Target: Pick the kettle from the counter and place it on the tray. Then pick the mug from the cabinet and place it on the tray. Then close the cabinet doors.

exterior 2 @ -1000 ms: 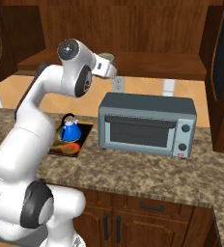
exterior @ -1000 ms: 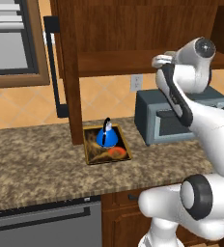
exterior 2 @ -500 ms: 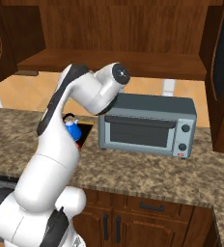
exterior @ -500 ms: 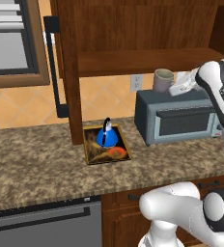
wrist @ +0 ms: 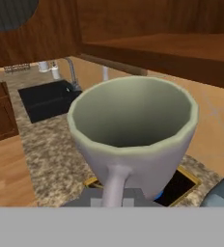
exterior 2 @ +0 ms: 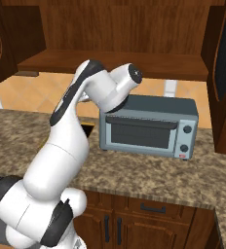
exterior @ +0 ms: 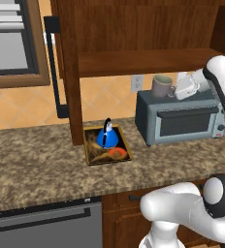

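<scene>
Your arm has swung right, carrying one grey cylindrical mug (exterior: 162, 86) pinched in the gripper (exterior: 178, 90), upper right; one bright-blue kettle (exterior: 107, 138) sits on one golden-rimmed tray (exterior: 91, 154).

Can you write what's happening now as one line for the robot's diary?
gripper: carrying mug above toaster oven | kettle: on tray | cabinet doors: open

I saw a bright-blue kettle (exterior: 106, 138) with a black handle on the tray (exterior: 91, 156), golden-rimmed, dark inside, an orange-red swirl at its 5 o'clock. The mug (wrist: 133, 137) was pale grey-beige. The counter (exterior: 32, 164) was speckled brown and tan; the toaster oven (exterior 2: 149, 125) slate grey.
</scene>
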Controlling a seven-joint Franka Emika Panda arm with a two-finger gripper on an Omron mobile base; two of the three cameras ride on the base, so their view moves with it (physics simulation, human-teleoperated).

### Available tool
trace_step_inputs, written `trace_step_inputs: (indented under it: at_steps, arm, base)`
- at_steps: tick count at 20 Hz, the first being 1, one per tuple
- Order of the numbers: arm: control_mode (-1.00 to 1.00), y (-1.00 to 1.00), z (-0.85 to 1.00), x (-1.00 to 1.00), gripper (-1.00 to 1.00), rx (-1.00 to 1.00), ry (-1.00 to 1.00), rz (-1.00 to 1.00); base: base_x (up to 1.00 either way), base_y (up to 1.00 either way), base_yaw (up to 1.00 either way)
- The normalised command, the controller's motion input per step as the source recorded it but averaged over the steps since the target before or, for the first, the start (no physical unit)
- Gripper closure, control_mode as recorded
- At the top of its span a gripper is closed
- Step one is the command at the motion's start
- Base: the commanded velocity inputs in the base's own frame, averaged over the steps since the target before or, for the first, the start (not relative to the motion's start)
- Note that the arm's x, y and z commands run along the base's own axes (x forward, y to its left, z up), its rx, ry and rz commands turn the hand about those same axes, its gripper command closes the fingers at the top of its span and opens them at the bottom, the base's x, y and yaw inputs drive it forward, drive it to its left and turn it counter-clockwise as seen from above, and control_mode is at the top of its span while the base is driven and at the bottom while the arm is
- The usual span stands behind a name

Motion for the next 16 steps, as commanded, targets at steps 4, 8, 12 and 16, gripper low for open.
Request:
trace_step_inputs:
  at_steps: [4,8,12,16]
  arm:
    - [-1.0,0.42,-0.84,-0.06,1.0,0.0,0.14,0.03]
    - [-1.0,0.68,-1.0,-0.09,1.0,0.0,0.12,0.03]
    - [-1.0,0.73,-1.0,0.01,1.0,0.0,0.13,0.0]
    - [-1.0,0.62,-0.92,0.18,1.0,0.0,0.12,0.0]
  base:
    - [0.0,0.0,0.0]
    - [0.0,0.0,0.0]
    - [0.0,0.0,0.0]
    - [0.0,0.0,0.0]
